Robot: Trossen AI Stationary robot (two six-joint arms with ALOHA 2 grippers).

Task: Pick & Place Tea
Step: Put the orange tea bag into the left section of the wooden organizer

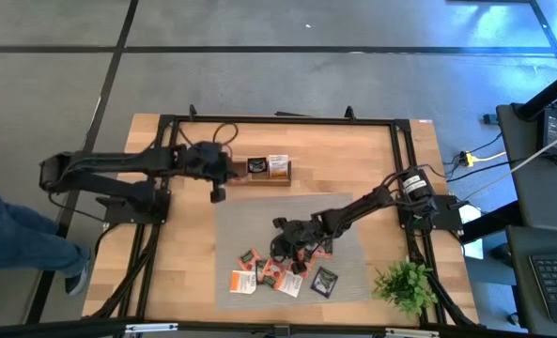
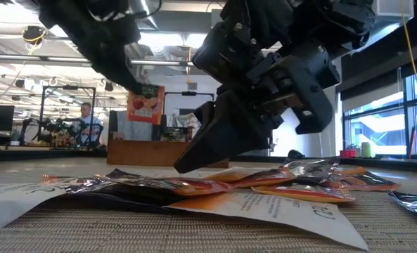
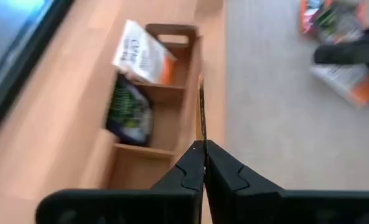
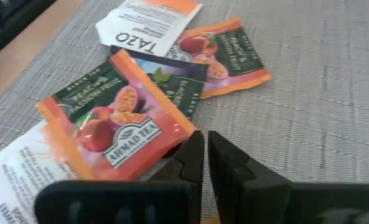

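Left gripper [image 3: 204, 163] pinches an edge-on orange sachet [image 3: 201, 115] above the wooden tray [image 3: 185, 81] (may snag the rim); right gripper [image 4: 206, 155] nearly closed, empty.

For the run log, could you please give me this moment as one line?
left gripper shut on orange sachet, beside tray | right gripper shut, down at sachet pile | tray holds two sachets

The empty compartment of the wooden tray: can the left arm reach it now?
Probably yes. The left hand, shut on an orange sachet held edge-on, hangs right at the tray, by its empty compartment. Nothing blocks it; the right hand is over the pile.
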